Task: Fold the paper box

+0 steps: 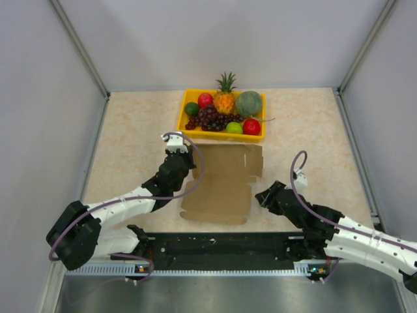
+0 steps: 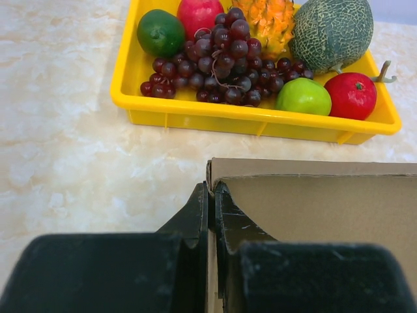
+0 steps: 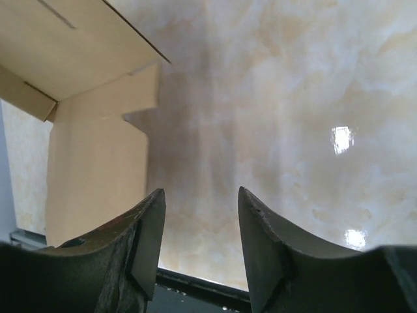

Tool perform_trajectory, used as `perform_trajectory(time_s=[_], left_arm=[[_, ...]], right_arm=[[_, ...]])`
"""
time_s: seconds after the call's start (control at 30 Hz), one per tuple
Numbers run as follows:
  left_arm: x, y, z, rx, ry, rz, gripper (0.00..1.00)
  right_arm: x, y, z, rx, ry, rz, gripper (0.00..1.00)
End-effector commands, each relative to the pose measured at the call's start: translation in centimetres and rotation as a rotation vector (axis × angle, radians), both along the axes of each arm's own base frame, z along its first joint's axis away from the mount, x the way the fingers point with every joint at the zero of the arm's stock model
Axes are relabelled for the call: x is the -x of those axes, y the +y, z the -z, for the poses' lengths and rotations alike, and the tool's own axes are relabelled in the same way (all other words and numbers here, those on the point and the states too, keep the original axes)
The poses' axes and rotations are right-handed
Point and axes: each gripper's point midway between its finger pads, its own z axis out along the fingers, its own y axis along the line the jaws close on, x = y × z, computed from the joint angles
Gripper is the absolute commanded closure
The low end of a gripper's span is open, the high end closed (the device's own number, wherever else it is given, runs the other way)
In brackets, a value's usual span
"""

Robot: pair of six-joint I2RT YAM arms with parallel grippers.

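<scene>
The paper box (image 1: 221,182) is a brown cardboard blank lying in the middle of the table, its far panel raised. My left gripper (image 1: 184,158) is shut on that panel's far-left corner; in the left wrist view the cardboard edge (image 2: 212,173) stands pinched between the black fingers (image 2: 195,215), with the brown panel (image 2: 326,208) spreading right. My right gripper (image 1: 266,195) is open and empty just right of the box's right edge. In the right wrist view its jaws (image 3: 201,215) stand apart over bare table, with the box flap (image 3: 98,163) to their left.
A yellow tray (image 1: 221,135) of fruit (pineapple, melon, grapes, apples, lime) stands right behind the box, also in the left wrist view (image 2: 195,111). White walls enclose the table on three sides. A black rail (image 1: 221,244) runs along the near edge.
</scene>
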Motion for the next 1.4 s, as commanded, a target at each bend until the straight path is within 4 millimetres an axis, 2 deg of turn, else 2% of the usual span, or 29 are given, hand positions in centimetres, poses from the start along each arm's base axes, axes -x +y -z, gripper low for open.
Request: perform_trajectory(time_s=[0.0, 0.2, 0.33, 0.53, 0.57, 0.63, 0.67, 0.73, 0.8, 0.87, 0.9, 0.93, 0.97, 1.1, 1.2, 1.27, 1.37], left_arm=[[-0.3, 0.0, -3.2, 0.109, -0.044, -0.040, 1.00], [-0.1, 0.1, -2.9, 0.111, -0.038, -0.041, 1.00], [-0.1, 0.4, -2.9, 0.102, -0.041, -0.049, 1.00], [0.2, 0.5, -3.4, 0.107, -0.066, -0.040, 1.00], [0.2, 0.6, -3.5, 0.110, -0.072, -0.040, 1.00], [0.2, 0.9, -3.4, 0.107, -0.076, -0.048, 1.00], [0.3, 0.8, -3.6, 0.112, -0.082, -0.045, 1.00], [0.3, 1.0, -3.7, 0.115, -0.086, -0.048, 1.00], [0.3, 1.1, -3.9, 0.123, -0.093, -0.054, 1.00], [0.4, 1.0, -3.8, 0.129, -0.091, -0.047, 1.00], [0.5, 1.0, -3.8, 0.130, -0.090, -0.049, 1.00], [0.5, 1.1, -3.8, 0.132, -0.090, -0.051, 1.00], [0.5, 1.1, -3.8, 0.131, -0.089, -0.052, 1.00], [0.8, 1.3, -3.8, 0.149, -0.092, -0.055, 1.00], [0.8, 1.4, -4.0, 0.147, -0.093, -0.055, 1.00], [0.9, 1.4, -4.1, 0.147, -0.094, -0.051, 1.00], [1.0, 1.3, -4.2, 0.147, -0.095, -0.045, 1.00]], right_arm=[[-0.9, 1.9, -1.4, -0.248, -0.021, 0.078, 0.56], [-2.6, 2.5, -2.6, -0.282, -0.038, 0.125, 0.57], [-3.6, 3.2, -4.4, -0.318, -0.085, 0.111, 0.49], [-4.9, 2.7, -4.7, -0.327, -0.078, 0.135, 0.50], [-5.0, 2.5, -5.5, -0.338, -0.102, 0.135, 0.50], [-4.9, 2.0, -5.8, -0.310, -0.114, 0.136, 0.50], [-4.6, 1.0, -4.9, -0.260, -0.094, 0.160, 0.50], [-4.2, 0.4, -5.1, -0.242, -0.122, 0.146, 0.46], [-3.9, 0.5, -5.5, -0.249, -0.142, 0.112, 0.42], [-3.6, 1.6, -6.7, -0.227, -0.200, 0.009, 0.41], [-3.5, 1.7, -6.2, -0.191, -0.180, -0.005, 0.41], [-3.7, 1.8, -7.3, -0.200, -0.193, -0.006, 0.41], [-3.7, 1.9, -7.4, -0.200, -0.193, -0.006, 0.41], [-4.8, 1.4, -6.7, -0.244, -0.153, 0.104, 0.50], [-5.6, 2.3, -7.0, -0.283, -0.150, 0.117, 0.57], [-6.0, 2.6, -6.5, -0.256, -0.139, 0.119, 0.59], [-6.5, 3.1, -6.7, -0.243, -0.158, 0.103, 0.64]])
